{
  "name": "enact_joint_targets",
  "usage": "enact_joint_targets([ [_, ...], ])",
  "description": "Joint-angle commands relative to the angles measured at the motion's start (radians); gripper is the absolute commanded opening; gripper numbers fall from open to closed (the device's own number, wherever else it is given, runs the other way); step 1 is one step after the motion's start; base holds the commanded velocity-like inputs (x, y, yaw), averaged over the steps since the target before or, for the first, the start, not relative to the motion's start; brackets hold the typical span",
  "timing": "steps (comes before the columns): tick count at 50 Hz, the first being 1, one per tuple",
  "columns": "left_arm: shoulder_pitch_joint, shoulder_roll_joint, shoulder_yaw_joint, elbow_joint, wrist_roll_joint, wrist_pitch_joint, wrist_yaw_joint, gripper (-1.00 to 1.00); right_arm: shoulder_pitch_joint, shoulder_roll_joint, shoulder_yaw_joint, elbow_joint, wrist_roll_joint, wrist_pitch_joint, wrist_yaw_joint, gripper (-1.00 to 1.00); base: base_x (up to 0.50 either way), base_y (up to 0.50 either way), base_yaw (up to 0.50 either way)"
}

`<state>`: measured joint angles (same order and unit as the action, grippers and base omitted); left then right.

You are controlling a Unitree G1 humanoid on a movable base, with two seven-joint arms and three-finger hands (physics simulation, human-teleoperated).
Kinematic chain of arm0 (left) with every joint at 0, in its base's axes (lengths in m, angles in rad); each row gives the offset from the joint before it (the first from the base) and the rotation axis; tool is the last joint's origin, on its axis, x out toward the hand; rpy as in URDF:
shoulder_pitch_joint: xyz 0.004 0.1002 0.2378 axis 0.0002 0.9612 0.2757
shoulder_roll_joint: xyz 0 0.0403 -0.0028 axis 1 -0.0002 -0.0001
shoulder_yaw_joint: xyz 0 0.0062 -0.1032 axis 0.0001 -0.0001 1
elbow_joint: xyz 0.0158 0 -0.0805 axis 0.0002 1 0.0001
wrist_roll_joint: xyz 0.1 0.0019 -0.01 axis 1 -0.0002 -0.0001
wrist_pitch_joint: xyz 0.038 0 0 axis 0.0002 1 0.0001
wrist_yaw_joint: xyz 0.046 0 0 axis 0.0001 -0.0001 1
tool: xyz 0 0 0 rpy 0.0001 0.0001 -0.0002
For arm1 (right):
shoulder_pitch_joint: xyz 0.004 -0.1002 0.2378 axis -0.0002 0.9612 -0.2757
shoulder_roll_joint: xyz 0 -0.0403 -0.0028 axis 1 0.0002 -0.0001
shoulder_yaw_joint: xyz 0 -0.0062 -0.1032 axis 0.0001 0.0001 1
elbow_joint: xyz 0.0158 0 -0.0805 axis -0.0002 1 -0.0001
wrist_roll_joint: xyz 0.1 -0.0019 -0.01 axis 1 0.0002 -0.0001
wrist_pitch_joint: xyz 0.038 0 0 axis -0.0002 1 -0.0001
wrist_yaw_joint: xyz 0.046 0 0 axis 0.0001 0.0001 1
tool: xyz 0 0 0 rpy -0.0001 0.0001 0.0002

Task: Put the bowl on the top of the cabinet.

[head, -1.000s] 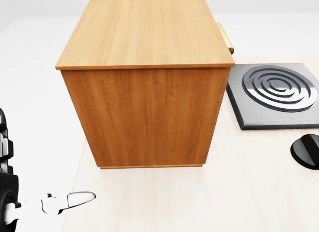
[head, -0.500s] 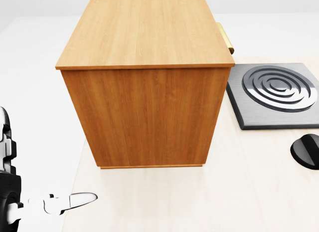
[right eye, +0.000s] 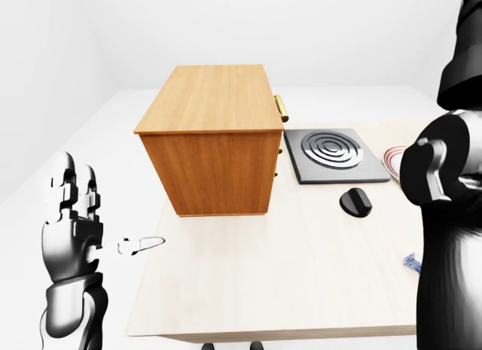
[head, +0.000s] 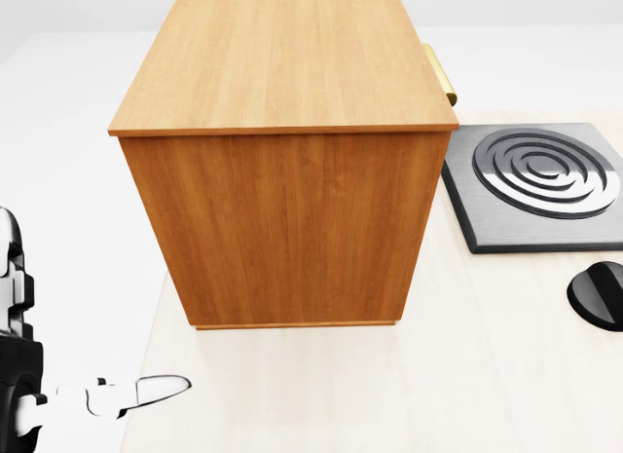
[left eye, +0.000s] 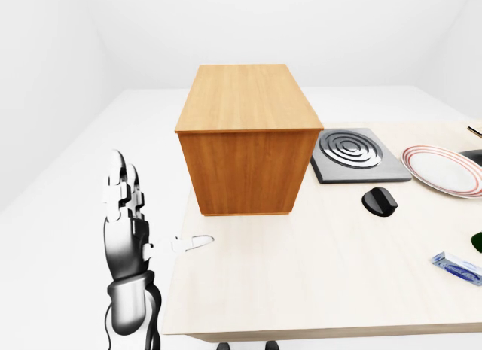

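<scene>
- The left hand stands raised at the left of the left-eye view, just off the table's left edge, fingers upright and spread, thumb pointing right over the table's edge; it grips nothing.
- The pale wooden table fills the lower middle and right of the same view.
- The cabinet, a plain wooden box, stands on the table near its left edge, its top bare; in the right-eye view brass handles show on its right face.
- Just beside the cabinet, to the right, a dark square burner with concentric silver rings lies flat on the table.
- Below the burner in the left-eye view, a small black knob-like object sits apart from it on the table.
- Further right, a white plate with a red-striped rim lies flat, with a dark shape at the frame edge touching or overlapping its right side; what that is cannot be told.
- Near the lower right edge, a small blue-and-white item lies on the table.
- The right arm looms dark and large at the right of the right-eye view; its hand is at the upper right of the frame.
- The bowl cannot be made out in any view.
</scene>
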<state>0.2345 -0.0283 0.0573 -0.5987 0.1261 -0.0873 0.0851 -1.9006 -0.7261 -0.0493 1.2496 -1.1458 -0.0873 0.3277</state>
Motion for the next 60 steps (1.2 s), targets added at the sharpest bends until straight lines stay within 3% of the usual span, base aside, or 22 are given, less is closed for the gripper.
enact_joint_targets([
  [1, 0.004, 0.002, -0.005, 0.007, -0.004, 0.0, -0.005, 1.0, -0.058, 0.179, 0.006, 0.085, -0.087, 0.0, -0.061, -1.0, 0.0, 0.0, 0.0],
  [8, 0.003, 0.005, -0.003, 0.011, -0.014, 0.0, -0.013, 1.0, -0.021, 0.304, 0.013, 0.08, -0.066, 0.0, -0.059, -1.0, 0.0, 0.0, 0.0],
  [13, 0.007, 0.003, -0.001, 0.005, -0.017, 0.0, -0.015, 1.0, 0.014, 0.354, 0.035, 0.077, -0.065, 0.0, -0.059, -1.0, 0.0, 0.0, 0.0],
  [43, 0.004, 0.0, 0.001, 0.011, -0.015, 0.0, -0.015, 1.0, 0.191, 0.456, 0.084, 0.059, -0.08, 0.0, -0.08, -1.0, 0.0, 0.0, 0.0],
  [60, 0.007, 0.0, -0.002, 0.009, -0.017, 0.0, -0.016, 1.0, 0.208, 0.51, 0.094, 0.051, -0.079, 0.0, -0.081, -1.0, 0.0, 0.0, 0.0],
])
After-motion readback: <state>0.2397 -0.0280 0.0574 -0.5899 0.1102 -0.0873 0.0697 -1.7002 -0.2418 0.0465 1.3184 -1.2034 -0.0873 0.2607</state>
